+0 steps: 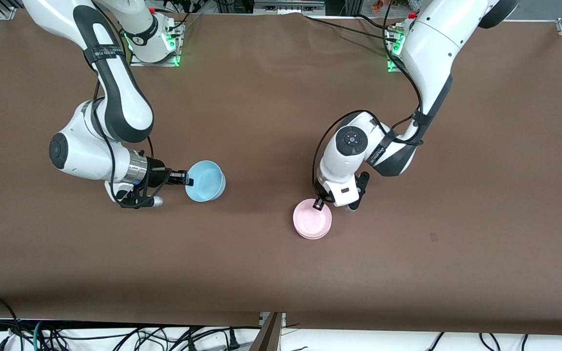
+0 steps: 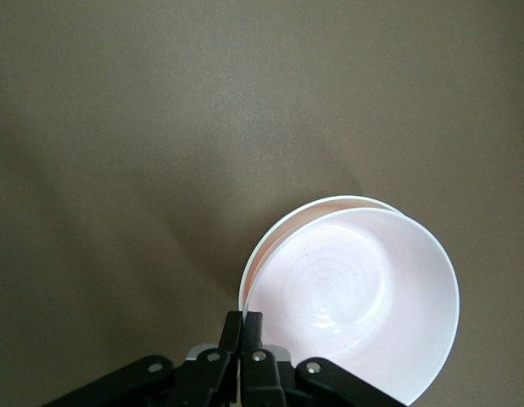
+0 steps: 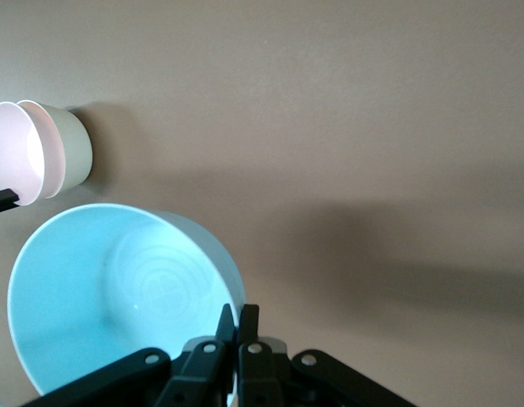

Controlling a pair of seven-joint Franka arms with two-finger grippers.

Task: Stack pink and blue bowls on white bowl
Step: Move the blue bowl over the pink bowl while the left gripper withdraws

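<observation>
The light blue bowl (image 1: pixel 206 181) (image 3: pixel 118 297) hangs slightly tilted above the table at the right arm's end. My right gripper (image 1: pixel 187 179) (image 3: pixel 237 309) is shut on its rim. The pale pink bowl (image 1: pixel 312 219) (image 2: pixel 355 297) (image 3: pixel 23 159) sits tilted in the white bowl (image 3: pixel 73 157) near the table's middle. My left gripper (image 1: pixel 319 203) (image 2: pixel 243 315) is shut on the pink bowl's rim. In the front view the pink bowl hides almost all of the white bowl.
A brown cloth (image 1: pixel 271 107) covers the whole table. Both arm bases (image 1: pixel 156 46) stand along the edge farthest from the front camera. Loose cables (image 1: pixel 115 336) lie along the nearest edge.
</observation>
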